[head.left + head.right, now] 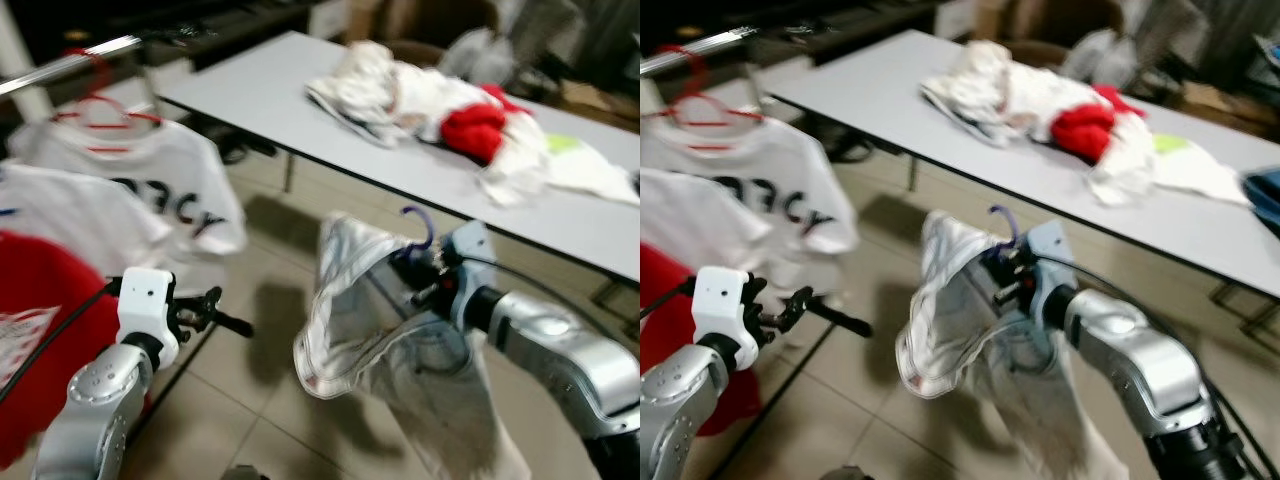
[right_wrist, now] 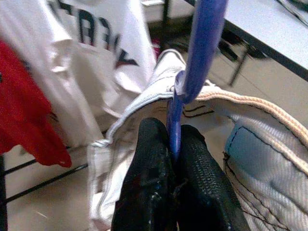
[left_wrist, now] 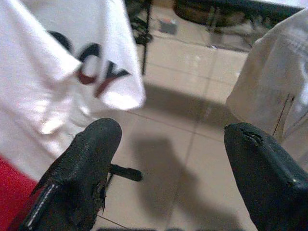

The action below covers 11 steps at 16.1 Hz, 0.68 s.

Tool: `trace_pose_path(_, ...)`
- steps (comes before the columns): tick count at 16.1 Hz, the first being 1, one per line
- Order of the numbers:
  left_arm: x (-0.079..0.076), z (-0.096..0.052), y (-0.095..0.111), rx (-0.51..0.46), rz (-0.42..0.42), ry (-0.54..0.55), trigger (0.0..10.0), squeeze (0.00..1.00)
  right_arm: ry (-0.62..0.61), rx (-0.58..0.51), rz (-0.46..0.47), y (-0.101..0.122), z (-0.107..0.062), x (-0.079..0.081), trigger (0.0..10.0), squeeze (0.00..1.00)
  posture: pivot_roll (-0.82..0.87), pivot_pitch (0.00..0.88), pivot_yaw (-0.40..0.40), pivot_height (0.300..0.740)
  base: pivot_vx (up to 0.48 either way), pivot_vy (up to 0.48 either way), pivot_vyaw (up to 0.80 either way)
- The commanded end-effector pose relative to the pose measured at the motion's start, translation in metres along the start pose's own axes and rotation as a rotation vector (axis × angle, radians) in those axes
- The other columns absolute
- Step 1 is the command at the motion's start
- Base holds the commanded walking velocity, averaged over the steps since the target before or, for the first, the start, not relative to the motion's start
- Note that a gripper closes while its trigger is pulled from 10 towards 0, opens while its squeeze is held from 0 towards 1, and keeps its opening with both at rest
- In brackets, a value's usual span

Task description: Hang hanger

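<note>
Right tool (image 2: 174, 144) clamped tight on the stem of a blue hanger (image 2: 199, 53), its pale garment (image 1: 345, 310) drooping above the tiled floor (image 1: 270, 330). Left tool (image 3: 173, 163), fingers spread wide, holds nothing beside white printed shirts (image 1: 165, 190) and a red one (image 1: 40, 310) on a metal rail (image 1: 70, 65). Behind, heaped laundry (image 1: 440, 100) covers the white surface (image 1: 260, 90) near its far edge.

head pair look down – wrists close, all share white shirt (image 3: 57, 72)
</note>
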<state>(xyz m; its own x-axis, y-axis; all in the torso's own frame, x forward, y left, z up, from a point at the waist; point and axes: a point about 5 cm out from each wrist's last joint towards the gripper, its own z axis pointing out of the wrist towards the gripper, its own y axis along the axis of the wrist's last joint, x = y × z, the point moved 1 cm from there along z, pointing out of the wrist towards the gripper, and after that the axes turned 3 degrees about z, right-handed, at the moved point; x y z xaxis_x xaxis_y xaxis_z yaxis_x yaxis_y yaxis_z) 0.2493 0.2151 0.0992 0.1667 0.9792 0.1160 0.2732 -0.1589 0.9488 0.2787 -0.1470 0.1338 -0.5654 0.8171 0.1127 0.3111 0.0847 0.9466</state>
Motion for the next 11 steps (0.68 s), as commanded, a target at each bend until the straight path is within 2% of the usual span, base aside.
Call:
trace_pose_path(1, -0.011, 0.002, 0.008, -0.010, 0.050, -0.043, 10.0, 0.00, -0.034, -0.056, -0.043, 0.005, -0.001, -0.008, 10.0, 0.00, -0.09, 0.000, -0.089, 0.740, 0.000, 0.000, 0.78)
trace_pose_path(3, -0.018, 0.003, 0.015, -0.063, 0.048, -0.094, 10.0, 0.00, -0.052, -0.086, -0.004, 0.000, 0.003, -0.010, 10.0, 0.00, -0.07, 0.000, -0.110, 0.740, 0.000, 0.000, 0.78)
trace_pose_path(4, -0.018, 0.003, 0.017, -0.092, 0.008, -0.074, 10.0, 0.00, -0.054, -0.106, 0.021, -0.002, 0.005, -0.008, 10.0, 0.00, -0.08, 0.000, -0.110, 0.740, 0.000, 0.000, 0.78)
trace_pose_path(6, -0.009, 0.004, 0.007, -0.067, -0.155, 0.018, 10.0, 0.00, -0.032, -0.092, 0.022, -0.013, 0.005, -0.003, 10.0, 0.00, -0.10, 0.000, -0.089, 0.740, 0.000, 0.000, 0.78)
trace_pose_path(7, -0.011, 0.004, 0.005, -0.044, -0.153, -0.004, 10.0, 0.00, -0.030, -0.079, 0.023, -0.019, 0.002, -0.003, 10.0, 0.00, -0.10, 0.000, -0.080, 0.740, 0.000, 0.000, 0.78)
trace_pose_path(11, -0.011, 0.011, 0.006, -0.047, -0.014, -0.034, 10.0, 0.00, -0.047, -0.027, 0.009, -0.033, -0.005, -0.006, 10.0, 0.00, -0.14, 0.000, -0.044, 0.740, 0.000, 0.000, 0.78)
